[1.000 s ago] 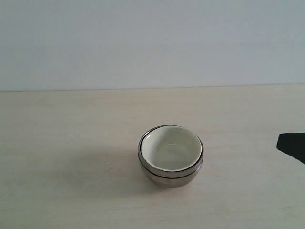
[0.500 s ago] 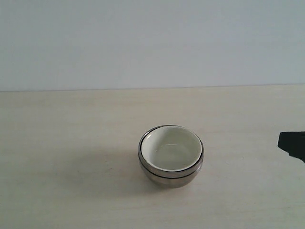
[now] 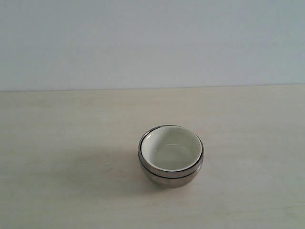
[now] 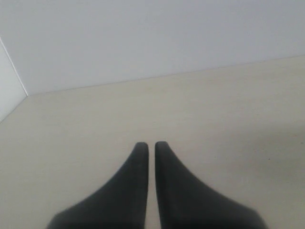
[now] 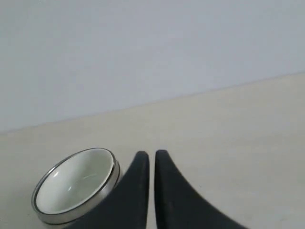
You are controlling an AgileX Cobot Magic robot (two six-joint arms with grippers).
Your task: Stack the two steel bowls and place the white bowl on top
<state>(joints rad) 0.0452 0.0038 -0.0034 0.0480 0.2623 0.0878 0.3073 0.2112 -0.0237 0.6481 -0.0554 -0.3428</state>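
Note:
The two steel bowls point(image 3: 170, 175) stand nested on the pale table, near the middle of the exterior view. The white bowl point(image 3: 170, 150) sits inside them, its rim level with theirs. In the right wrist view the same stack shows as a steel rim point(image 5: 110, 183) around the white bowl point(image 5: 74, 183), just beside my right gripper point(image 5: 151, 153), which is shut and empty and does not touch it. My left gripper point(image 4: 148, 144) is shut with nothing held, over bare table; no bowl appears in its view. Neither gripper shows in the exterior view.
A pale wooden table point(image 3: 57, 143) runs back to a plain light wall point(image 3: 152, 43). In the left wrist view a wall corner point(image 4: 14, 71) meets the table's far edge.
The dark tip of my right arm, at the right edge of the exterior view before, has drawn back out of frame. The bowl stack has not moved.

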